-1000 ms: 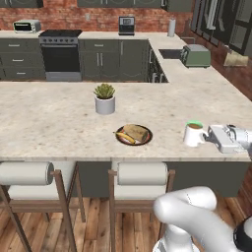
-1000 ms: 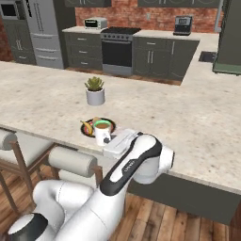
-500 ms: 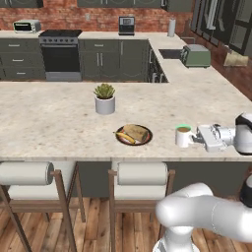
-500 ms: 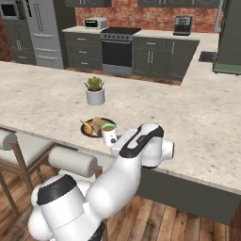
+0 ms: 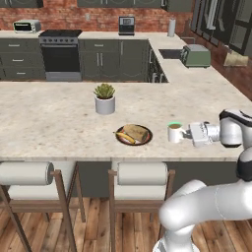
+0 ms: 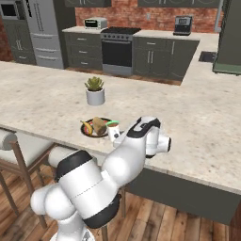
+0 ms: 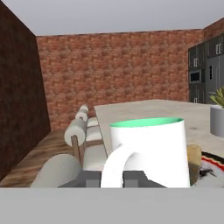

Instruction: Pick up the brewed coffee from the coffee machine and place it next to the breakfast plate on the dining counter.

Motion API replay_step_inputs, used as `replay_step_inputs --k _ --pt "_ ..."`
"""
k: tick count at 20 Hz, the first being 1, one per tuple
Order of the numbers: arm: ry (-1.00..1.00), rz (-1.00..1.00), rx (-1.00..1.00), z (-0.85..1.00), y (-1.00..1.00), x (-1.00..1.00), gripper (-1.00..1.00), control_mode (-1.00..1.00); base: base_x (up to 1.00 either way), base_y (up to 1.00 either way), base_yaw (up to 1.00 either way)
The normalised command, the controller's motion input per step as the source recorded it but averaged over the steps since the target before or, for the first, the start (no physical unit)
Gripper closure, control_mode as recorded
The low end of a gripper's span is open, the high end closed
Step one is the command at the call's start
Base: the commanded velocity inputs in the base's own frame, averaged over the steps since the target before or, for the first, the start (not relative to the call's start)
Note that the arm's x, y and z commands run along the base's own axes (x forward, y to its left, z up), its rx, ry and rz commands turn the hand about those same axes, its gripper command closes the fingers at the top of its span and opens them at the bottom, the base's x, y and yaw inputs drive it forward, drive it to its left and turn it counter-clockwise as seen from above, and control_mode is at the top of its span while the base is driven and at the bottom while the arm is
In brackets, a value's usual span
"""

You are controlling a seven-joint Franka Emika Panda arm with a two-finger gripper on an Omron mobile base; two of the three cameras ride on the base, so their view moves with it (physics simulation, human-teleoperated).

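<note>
The gripper (image 5: 187, 133) is held level just above the dining counter (image 5: 49, 123), its fingers closed on the side handle of the brewed coffee (image 5: 174, 132) — in the hand view the white handle of the mug (image 7: 151, 151) is seen clamped between the two dark finger tips. The mug is kept upright, brown coffee visible under its green-tinted rim. Whether its base is touching the stone cannot be told.

Compared with a second ago, the mug has been carried leftwards along the counter's front edge: it was then well to the right of the breakfast plate (image 5: 134, 134), and is now just beside the plate's right rim, a narrow strip of counter being left between them. From the right base view the mug (image 6: 113, 130) is seen next to the plate (image 6: 95, 127), the arm's wrist bent over behind it.

Below the counter edge, two padded bar stools (image 5: 141, 174) are tucked in. Further back, a grey pot with a green plant (image 5: 105, 98) is unmoved behind the plate. At the far wall, the coffee machine (image 5: 127, 25) is seen on the rear worktop, with the green-grey toaster (image 5: 196, 55) on the side run to the right.
</note>
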Motion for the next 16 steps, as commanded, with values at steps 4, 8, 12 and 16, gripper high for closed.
replay_step_inputs --k 4,8,12,16 --pt "0.00 0.00 -0.01 -0.41 0.00 0.54 1.00 -1.00 0.00 0.00 0.00" --pt "0.00 0.01 -0.04 -0.73 0.01 0.59 1.00 -1.00 0.00 0.00 0.00" --pt "-0.01 0.04 -0.02 -0.56 0.00 0.54 1.00 -1.00 0.00 0.00 0.00" --pt "-0.03 0.02 0.00 -0.18 -0.10 0.37 1.00 -1.00 0.00 0.00 0.00"
